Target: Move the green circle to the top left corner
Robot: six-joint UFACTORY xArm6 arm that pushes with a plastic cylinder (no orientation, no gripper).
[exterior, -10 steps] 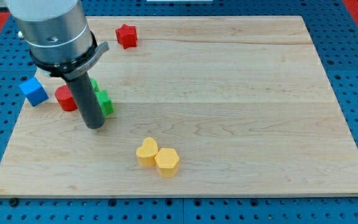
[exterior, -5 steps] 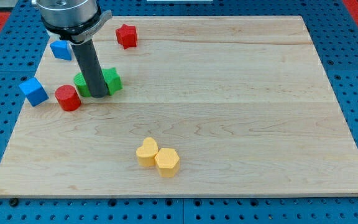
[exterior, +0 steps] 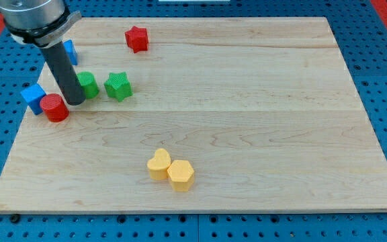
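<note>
The green circle (exterior: 88, 85) is a round green block at the board's left, a little above mid-height. My tip (exterior: 73, 101) rests on the board right against its left lower side, between it and the red cylinder (exterior: 55, 108). A green star-shaped block (exterior: 118, 86) sits just to the right of the circle, apart from it. The rod rises up and to the left and partly hides a blue block (exterior: 69, 52) near the top left corner.
A blue cube (exterior: 33, 97) touches the red cylinder at the board's left edge. A red star block (exterior: 137, 38) lies near the top edge. A yellow heart (exterior: 158, 164) and a yellow hexagon (exterior: 180, 175) sit together near the bottom middle.
My tip has moved left, from between the two green blocks to the circle's left side. The red cylinder has slid left against the blue cube. The green blocks barely moved.
</note>
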